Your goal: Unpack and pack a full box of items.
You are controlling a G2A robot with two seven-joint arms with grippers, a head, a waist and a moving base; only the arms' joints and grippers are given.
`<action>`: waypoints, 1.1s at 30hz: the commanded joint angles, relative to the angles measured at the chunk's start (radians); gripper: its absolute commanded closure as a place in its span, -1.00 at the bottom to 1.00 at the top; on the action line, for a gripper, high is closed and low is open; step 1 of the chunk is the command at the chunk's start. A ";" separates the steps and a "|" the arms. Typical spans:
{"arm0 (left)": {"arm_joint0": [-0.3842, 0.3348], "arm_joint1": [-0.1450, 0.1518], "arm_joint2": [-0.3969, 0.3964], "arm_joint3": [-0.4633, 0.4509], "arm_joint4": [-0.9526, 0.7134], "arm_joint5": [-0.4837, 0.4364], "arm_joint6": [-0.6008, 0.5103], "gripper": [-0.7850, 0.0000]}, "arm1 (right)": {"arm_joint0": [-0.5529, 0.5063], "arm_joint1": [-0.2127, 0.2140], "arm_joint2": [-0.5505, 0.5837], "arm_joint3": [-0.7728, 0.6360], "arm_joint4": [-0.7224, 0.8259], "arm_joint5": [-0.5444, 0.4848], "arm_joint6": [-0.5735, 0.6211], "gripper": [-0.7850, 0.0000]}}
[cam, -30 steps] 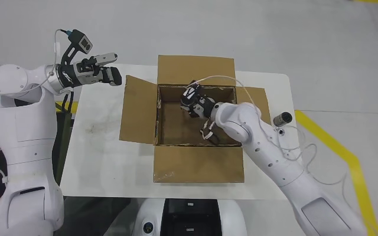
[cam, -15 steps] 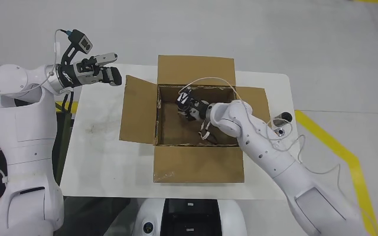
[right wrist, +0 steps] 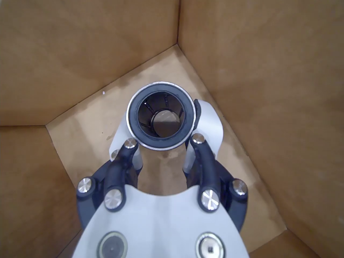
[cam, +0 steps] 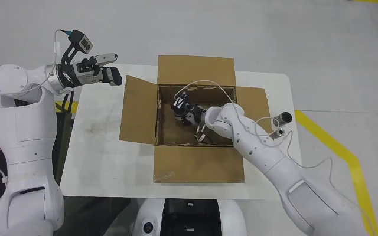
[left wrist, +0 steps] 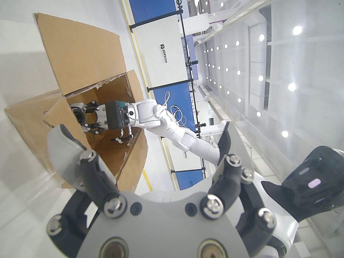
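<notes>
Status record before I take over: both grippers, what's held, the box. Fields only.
right gripper: down inside the cardboard box, shut on the metal cylinder
metal cylinder: hollow, black-rimmed, open end toward the wrist camera, near a box corner; contact with the box floor cannot be told
left gripper: open, holding nothing, over the far left corner of the table, apart from the box
cardboard box: flaps open, standing on the table
</notes>
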 commanded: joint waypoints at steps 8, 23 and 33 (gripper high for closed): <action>0.000 0.000 0.000 0.000 0.000 0.000 0.000 -1.00 | 0.025 -0.023 -0.014 0.054 -0.003 -0.026 0.011 0.16; 0.000 0.000 0.000 0.000 0.000 0.000 0.000 -1.00 | -0.034 0.016 0.083 -0.113 -0.081 -0.008 0.027 -0.84; 0.000 0.000 0.000 0.000 0.000 0.000 0.000 -1.00 | -0.238 0.101 0.267 -0.477 -0.157 -0.027 0.100 -0.93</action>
